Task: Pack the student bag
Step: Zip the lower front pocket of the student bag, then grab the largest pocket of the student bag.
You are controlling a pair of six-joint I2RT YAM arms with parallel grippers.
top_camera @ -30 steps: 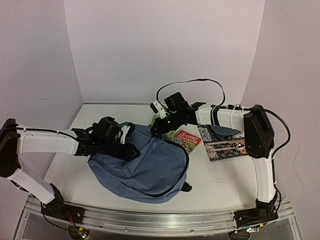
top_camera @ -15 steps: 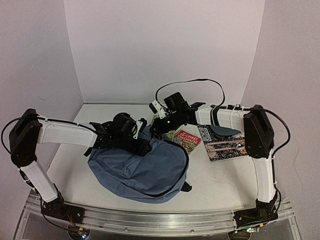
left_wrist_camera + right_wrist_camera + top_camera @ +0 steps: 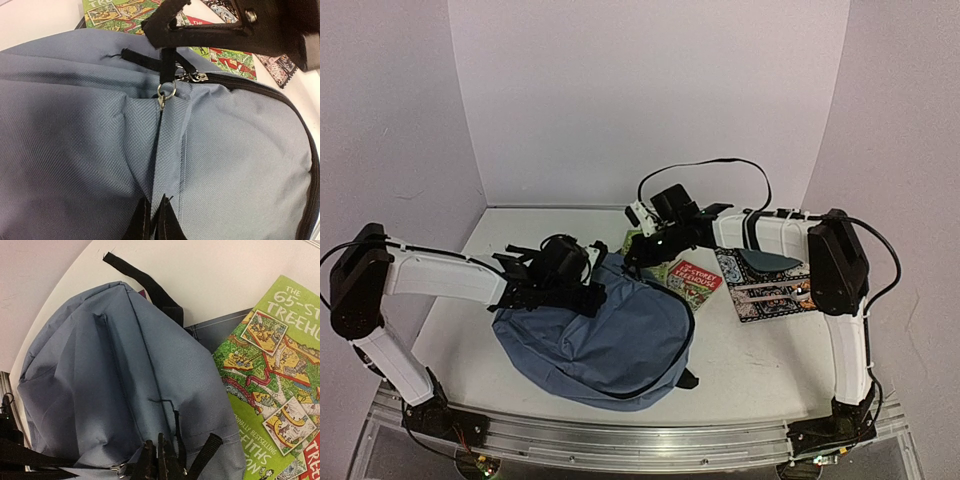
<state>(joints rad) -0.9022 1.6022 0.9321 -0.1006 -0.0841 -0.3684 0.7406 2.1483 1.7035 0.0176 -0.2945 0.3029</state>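
Observation:
The student bag [image 3: 600,340], a big slate-blue backpack, lies slumped in the middle of the table. My left gripper [image 3: 597,297] is on its upper left side. In the left wrist view the left gripper [image 3: 152,217] is shut on a raised fold of the student bag [image 3: 90,150], below a metal zipper ring [image 3: 166,93]. My right gripper [image 3: 633,257] holds the bag's far top edge. In the right wrist view the right gripper [image 3: 158,460] is shut on the student bag [image 3: 110,380] among its black straps [image 3: 145,282].
A green and red Treehouse book [image 3: 693,281] [image 3: 275,390] lies partly under the bag's right edge. Further right is a patterned flat book [image 3: 770,290] with a dark navy pouch [image 3: 766,261] on it. Walls enclose the table at the back and sides.
The left gripper opened, reached over the bag and shut on a fold of its fabric, then drew back left. The bag shifted slightly left and toward the front. The right arm held still.

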